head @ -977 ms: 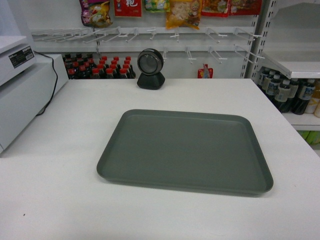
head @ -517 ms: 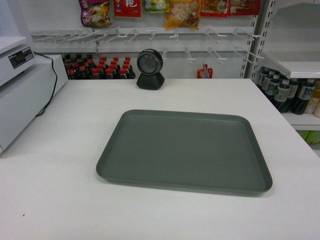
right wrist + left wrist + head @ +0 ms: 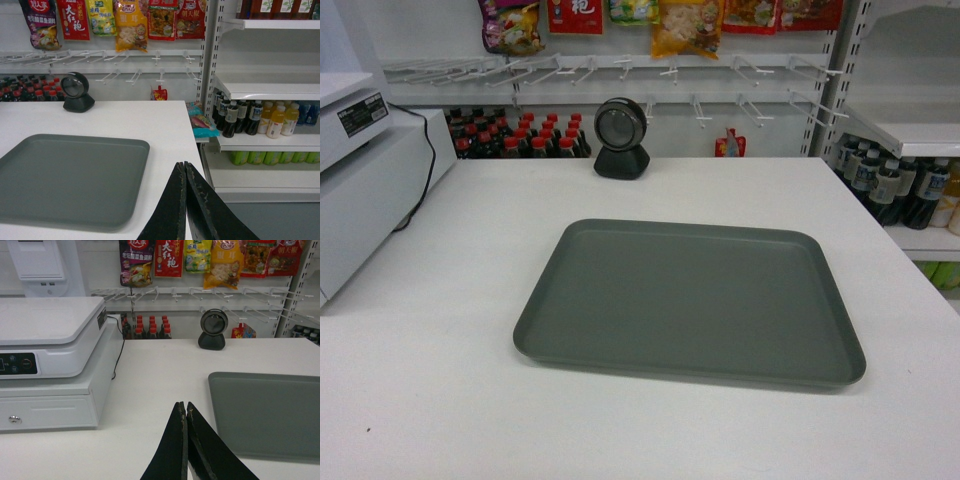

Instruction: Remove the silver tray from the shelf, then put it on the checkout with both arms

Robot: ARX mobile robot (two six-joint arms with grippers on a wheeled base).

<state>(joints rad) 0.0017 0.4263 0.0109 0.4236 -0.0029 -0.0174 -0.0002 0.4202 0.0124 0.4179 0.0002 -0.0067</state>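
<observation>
Nothing shifted since a second ago: silver tray [image 3: 690, 302] lying flat and bare on the checkout [image 3: 440, 380], in front of the round black scanner [image 3: 621, 138]. Left gripper [image 3: 186, 412] pressed together well short of the tray, off it. Right gripper [image 3: 184, 170] likewise pressed together, well short of the tray, clear of its rim.

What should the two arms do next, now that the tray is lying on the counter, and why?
Probably nothing beyond a small retreat. The silver tray lies flat on the checkout, and both grippers, left and right, are shut and empty, each short of the tray without touching it. The placing looks done, so I would draw both arms back a little.
</observation>
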